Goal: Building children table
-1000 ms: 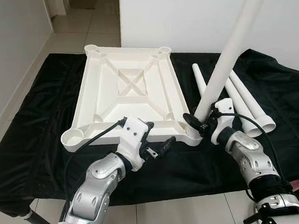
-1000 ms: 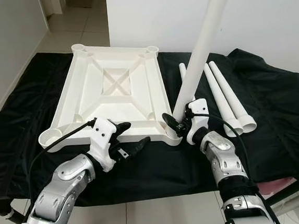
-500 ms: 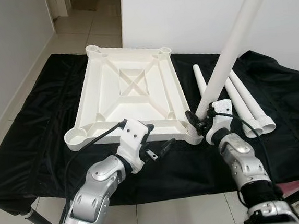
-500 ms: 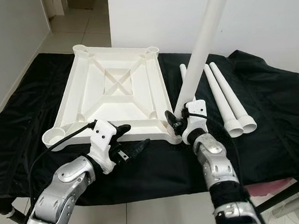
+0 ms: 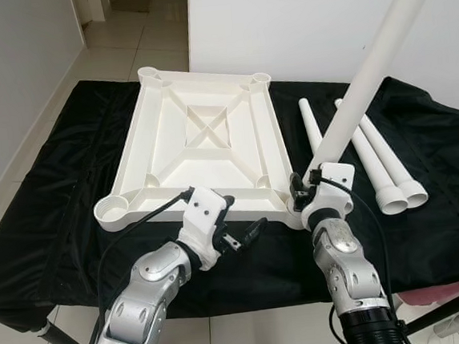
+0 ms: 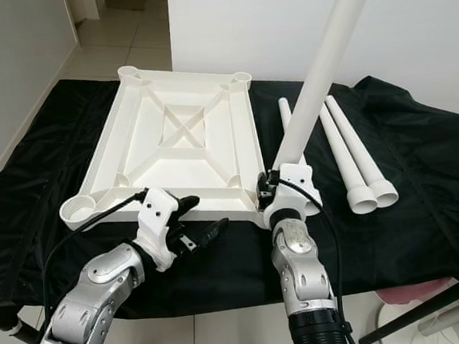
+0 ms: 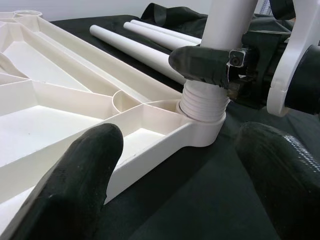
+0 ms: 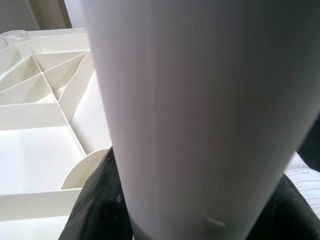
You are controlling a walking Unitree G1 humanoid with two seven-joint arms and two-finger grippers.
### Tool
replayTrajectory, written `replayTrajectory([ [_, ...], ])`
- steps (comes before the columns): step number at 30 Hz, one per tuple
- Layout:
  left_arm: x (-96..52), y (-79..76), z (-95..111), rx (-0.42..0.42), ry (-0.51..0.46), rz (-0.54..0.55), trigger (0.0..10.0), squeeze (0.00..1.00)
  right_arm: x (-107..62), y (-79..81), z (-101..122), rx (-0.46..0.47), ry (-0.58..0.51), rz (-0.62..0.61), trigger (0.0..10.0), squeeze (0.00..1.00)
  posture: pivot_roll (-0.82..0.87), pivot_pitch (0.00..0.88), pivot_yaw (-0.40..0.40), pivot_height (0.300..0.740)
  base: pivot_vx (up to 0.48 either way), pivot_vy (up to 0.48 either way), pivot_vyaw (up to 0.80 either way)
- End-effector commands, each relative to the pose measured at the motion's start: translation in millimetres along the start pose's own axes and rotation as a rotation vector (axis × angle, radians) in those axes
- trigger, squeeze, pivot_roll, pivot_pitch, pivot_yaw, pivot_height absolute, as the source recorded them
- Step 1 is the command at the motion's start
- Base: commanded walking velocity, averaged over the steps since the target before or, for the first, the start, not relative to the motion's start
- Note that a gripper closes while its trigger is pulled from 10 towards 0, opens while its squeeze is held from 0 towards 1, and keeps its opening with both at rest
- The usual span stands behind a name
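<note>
Tabletop (image 5: 203,146) lies upside down on the black-draped table (image 5: 49,228), ribs up, a round socket at each corner. Nearest the robot, the left pincer (image 5: 244,233) hovers just off the near edge, its fingers (image 7: 75,170) spread apart and holding nothing. Beside it, at the near right corner, the right pincer (image 5: 303,196) is clamped on the base of one leg (image 5: 365,71), which stands tilted in that socket (image 7: 202,127) and rises out of the top of the head views. Farther right, three more legs (image 5: 373,155) lie loose on the cloth, well apart from any socket. At the far side the two back sockets sit empty, as does the near left one (image 5: 114,208).

By my reading the build is early: one leg is being seated, and three are left to fit before the table can be turned upright.

The left wrist view gives what the head views cannot: the leg's threaded end, with several ridges showing above the socket rim, so it looks not fully screwed home. The right wrist view, close against the leg, adds the ribs behind it.
</note>
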State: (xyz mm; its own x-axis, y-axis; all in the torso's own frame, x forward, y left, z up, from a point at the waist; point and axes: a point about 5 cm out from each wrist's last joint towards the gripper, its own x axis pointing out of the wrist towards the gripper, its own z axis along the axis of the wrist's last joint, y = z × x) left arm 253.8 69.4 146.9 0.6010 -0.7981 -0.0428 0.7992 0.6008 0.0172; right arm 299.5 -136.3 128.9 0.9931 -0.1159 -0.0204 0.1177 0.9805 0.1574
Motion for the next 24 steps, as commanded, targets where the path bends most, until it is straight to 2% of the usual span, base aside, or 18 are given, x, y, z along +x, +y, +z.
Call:
replayTrajectory([
  [1, -0.5, -3.3, 0, 0.004, 0.011, 0.004, 10.0, 0.0, -10.0, -6.0, -16, 0.033, 0.081, -0.066, 10.0, 0.0, 0.03, 0.0, -0.097, 0.74, 0.0, 0.0, 0.0],
  [7, -2.3, -1.0, 0, 0.009, 0.018, 0.004, 10.0, 0.0, -13.6, -6.5, -13, 0.04, 0.068, -0.065, 10.0, 0.0, 0.03, 0.0, -0.091, 0.74, 0.0, 0.0, 0.0],
  [8, -2.9, -0.2, 0, 0.013, 0.021, 0.004, 10.0, 0.0, -14.5, -5.4, -11, 0.038, 0.046, -0.032, 10.0, 1.0, 0.04, 0.001, -0.093, 0.74, 0.0, 0.0, 0.0],
  [11, -3.2, 0.3, 0, 0.016, 0.022, 0.005, 10.0, 0.0, -15.8, -4.4, -9, 0.036, 0.032, -0.01, 10.0, 1.0, 0.04, 0.001, -0.093, 0.74, 0.0, 0.0, 0.0],
  [15, -4.1, 1.9, 0, 0.025, 0.029, 0.006, 10.0, 0.0, -14.3, -4.5, 2, 0.056, -0.032, 0.171, 10.0, 1.0, 0.04, 0.005, -0.088, 0.74, 0.0, 0.0, 0.0],
  [18, -4.4, 1.6, 0, 0.026, 0.03, 0.005, 10.0, 0.0, -13.9, -5.0, 3, 0.06, -0.033, 0.198, 10.0, 1.0, 0.04, 0.006, -0.088, 0.74, 0.0, 0.0, 0.0],
  [19, -4.3, 1.6, 0, 0.029, 0.031, 0.004, 10.0, 0.0, -12.5, -6.7, 4, 0.047, -0.034, 0.241, 10.0, 0.0, 0.04, 0.008, -0.09, 0.74, 0.0, 0.0, 0.0],
  [20, -4.3, 1.6, 0, 0.029, 0.031, 0.004, 10.0, 0.0, -12.5, -6.7, 4, 0.047, -0.034, 0.241, 10.0, 0.0, 0.04, 0.008, -0.09, 0.74, 0.0, 0.0, 0.0],
  [21, -4.6, 2.5, 1, 0.03, 0.032, 0.006, 10.0, 0.0, -9.8, -10.2, 5, 0.026, -0.03, 0.297, 10.0, 0.0, 0.04, 0.012, -0.088, 0.74, 0.0, 0.0, 0.0],
  [24, -4.6, 2.5, 1, 0.03, 0.032, 0.006, 10.0, 0.0, -9.8, -10.2, 5, 0.026, -0.03, 0.297, 10.0, 0.0, 0.04, 0.012, -0.088, 0.74, 0.0, 0.0, 0.0],
])
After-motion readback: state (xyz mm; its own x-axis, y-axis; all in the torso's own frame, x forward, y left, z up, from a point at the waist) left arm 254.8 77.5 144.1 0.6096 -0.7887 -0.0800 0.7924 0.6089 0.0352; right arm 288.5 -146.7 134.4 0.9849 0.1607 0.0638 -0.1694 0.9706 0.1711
